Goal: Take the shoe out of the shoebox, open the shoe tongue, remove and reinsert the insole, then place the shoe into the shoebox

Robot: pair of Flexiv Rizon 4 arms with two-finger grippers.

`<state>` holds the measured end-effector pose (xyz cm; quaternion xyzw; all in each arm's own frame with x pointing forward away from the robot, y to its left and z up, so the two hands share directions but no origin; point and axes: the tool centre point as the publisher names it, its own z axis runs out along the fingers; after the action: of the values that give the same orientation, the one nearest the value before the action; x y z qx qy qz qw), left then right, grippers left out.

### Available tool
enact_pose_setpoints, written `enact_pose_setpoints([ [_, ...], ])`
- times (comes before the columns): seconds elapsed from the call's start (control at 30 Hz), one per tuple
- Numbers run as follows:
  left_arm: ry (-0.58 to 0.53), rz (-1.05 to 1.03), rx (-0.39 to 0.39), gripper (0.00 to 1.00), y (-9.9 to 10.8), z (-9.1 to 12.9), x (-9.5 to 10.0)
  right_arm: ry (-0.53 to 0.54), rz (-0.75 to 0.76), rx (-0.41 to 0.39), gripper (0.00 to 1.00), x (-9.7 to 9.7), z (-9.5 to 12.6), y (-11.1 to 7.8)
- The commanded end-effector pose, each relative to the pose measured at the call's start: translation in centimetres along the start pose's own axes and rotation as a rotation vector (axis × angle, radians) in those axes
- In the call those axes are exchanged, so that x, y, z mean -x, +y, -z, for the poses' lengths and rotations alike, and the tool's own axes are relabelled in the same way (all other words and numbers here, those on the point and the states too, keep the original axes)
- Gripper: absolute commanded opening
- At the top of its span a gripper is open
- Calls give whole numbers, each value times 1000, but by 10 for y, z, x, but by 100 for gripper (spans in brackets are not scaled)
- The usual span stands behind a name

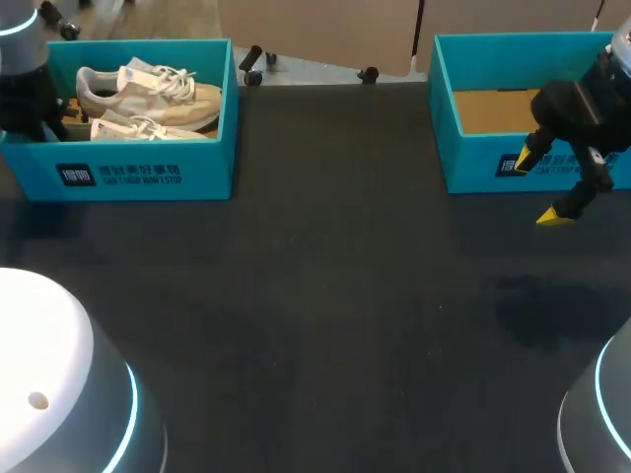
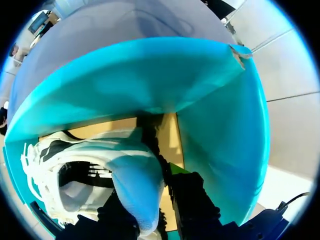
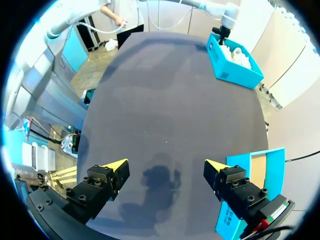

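Note:
A teal shoebox stands at the table's far left with a pair of beige and white shoes in it. My left arm reaches down into its left end; the gripper itself is hidden there in the head view. Seen from the left wrist, my left gripper is shut on the heel of one shoe, one black finger on each side, inside the teal box wall. My right gripper hangs open and empty above the table, in front of a second teal box.
The second teal box at the far right shows only a bare brown cardboard floor; its corner lies beside my right gripper. Dark table surface spreads between the two boxes. In the right wrist view the shoebox stands at the table's far end.

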<state>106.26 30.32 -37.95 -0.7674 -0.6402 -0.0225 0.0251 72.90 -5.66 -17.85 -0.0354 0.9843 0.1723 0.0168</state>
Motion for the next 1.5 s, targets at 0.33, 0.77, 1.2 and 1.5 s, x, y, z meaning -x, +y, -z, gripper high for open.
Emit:
enact_pose_setpoints([
  [0.33,18,-46,-45,0,2,53,-7,1,0,-1,100,1,-1,0],
  [0.77,6,-57,-72,0,19,131,-23,1,0,-1,100,1,-1,0],
  [1.2,133,-46,-91,0,32,201,-21,1,0,-1,100,1,-1,0],
  [1.5,126,-57,-68,0,-1,225,14,1,0,-1,100,1,-1,0],
])
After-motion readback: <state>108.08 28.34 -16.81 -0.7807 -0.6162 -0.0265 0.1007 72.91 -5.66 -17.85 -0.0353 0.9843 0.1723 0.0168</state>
